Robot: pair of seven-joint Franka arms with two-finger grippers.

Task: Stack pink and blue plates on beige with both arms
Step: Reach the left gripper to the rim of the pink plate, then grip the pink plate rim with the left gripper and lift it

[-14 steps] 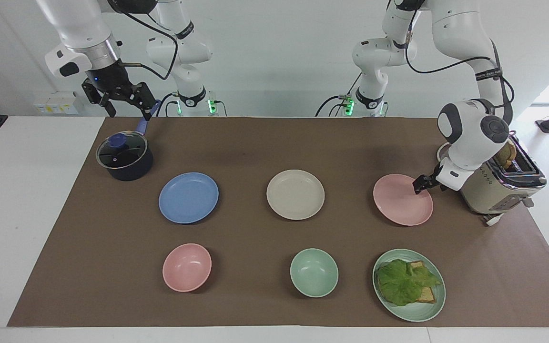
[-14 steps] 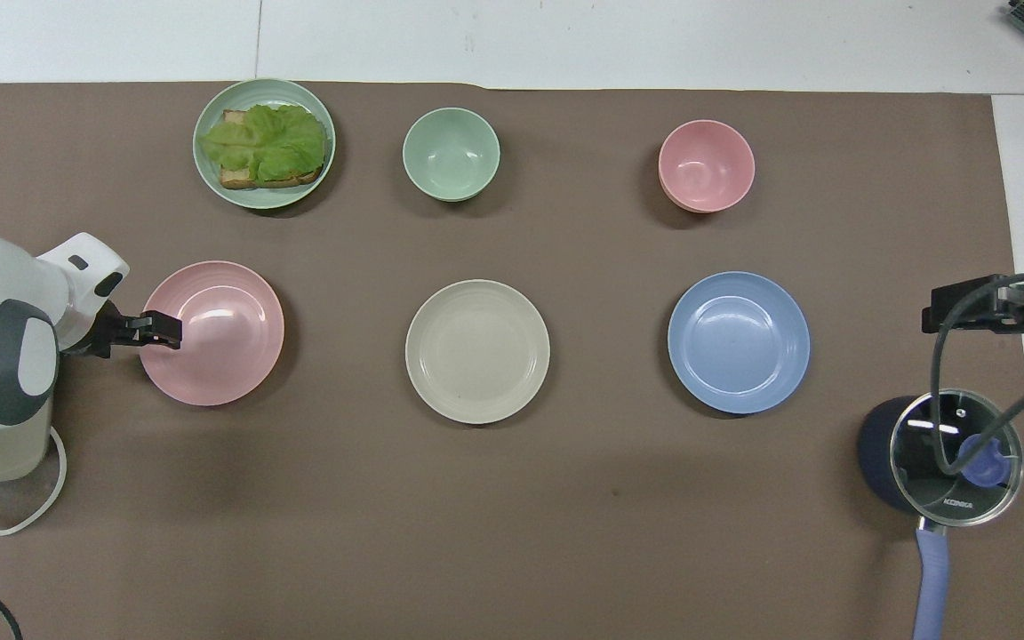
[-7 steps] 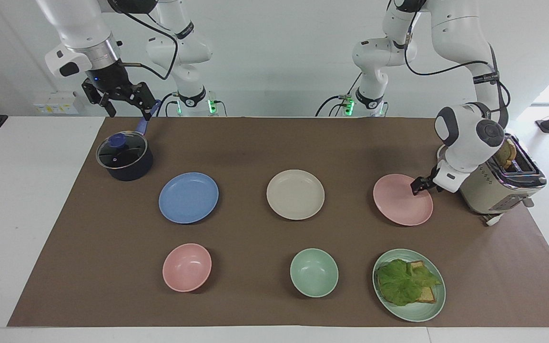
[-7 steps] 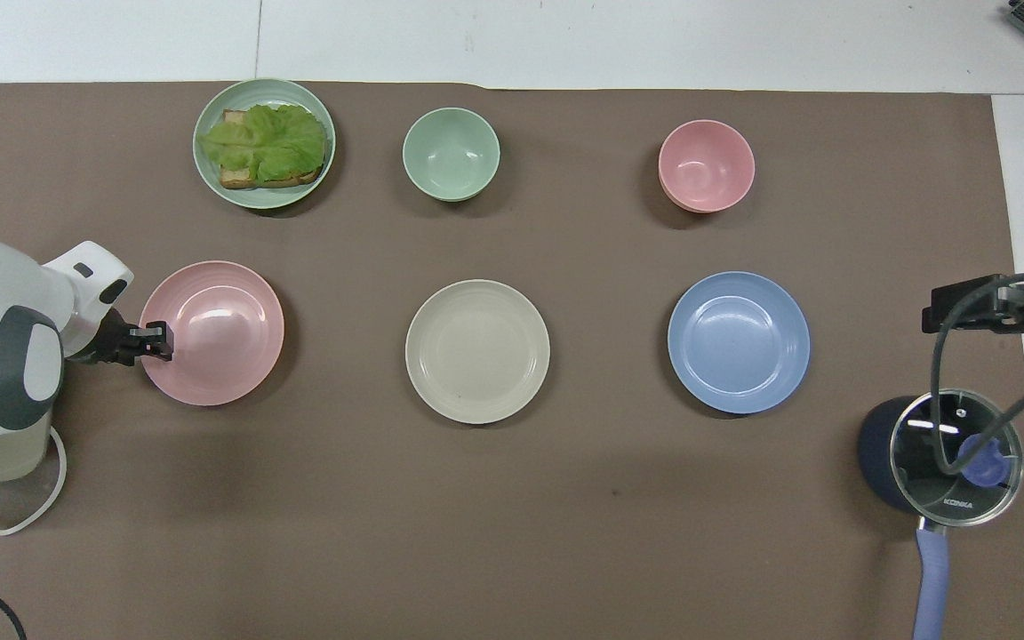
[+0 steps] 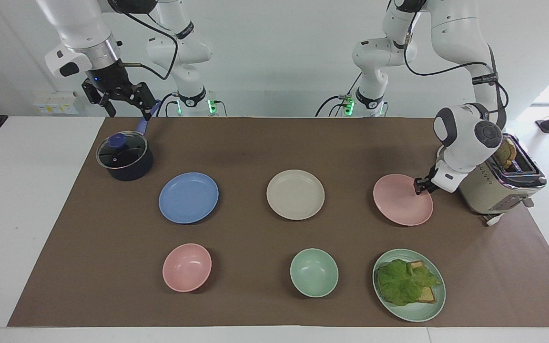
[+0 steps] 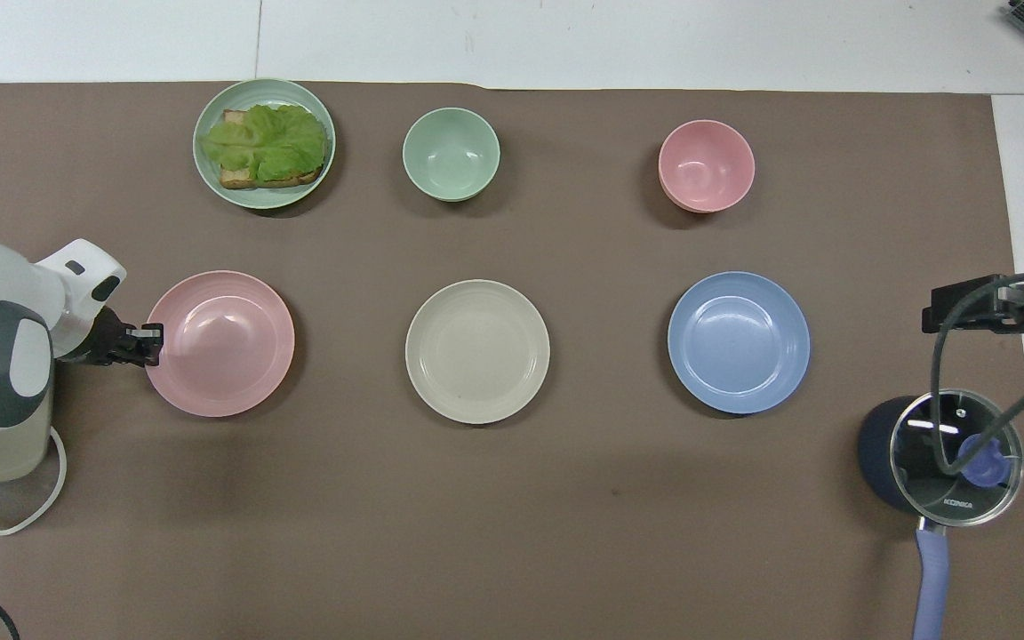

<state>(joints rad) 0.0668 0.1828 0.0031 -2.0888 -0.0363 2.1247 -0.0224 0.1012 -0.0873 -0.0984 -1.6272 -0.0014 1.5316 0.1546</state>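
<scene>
The pink plate (image 5: 402,199) lies on the brown surface (image 5: 255,143) toward the left arm's end, in a row with the beige plate (image 5: 295,194) at the middle and the blue plate (image 5: 188,197) toward the right arm's end, each well apart from the next. These plates look light, stiff and slightly glossy, too wide and shallow to span, so the low raised rim is the only sensible hold; a pinch at one edge will probably let the plate droop or slip if swung fast. The left pincer (image 5: 419,186) is clamped on the pink plate's rim on the side next to the toaster (image 5: 501,183). A second ago its jaws stood wide over that rim; since then they have closed, and in the overhead view the plate has shifted slightly but still lies on the table. The right pincer (image 5: 121,97) has not moved, hanging wide apart and empty above the lidded pot (image 5: 124,156).
</scene>
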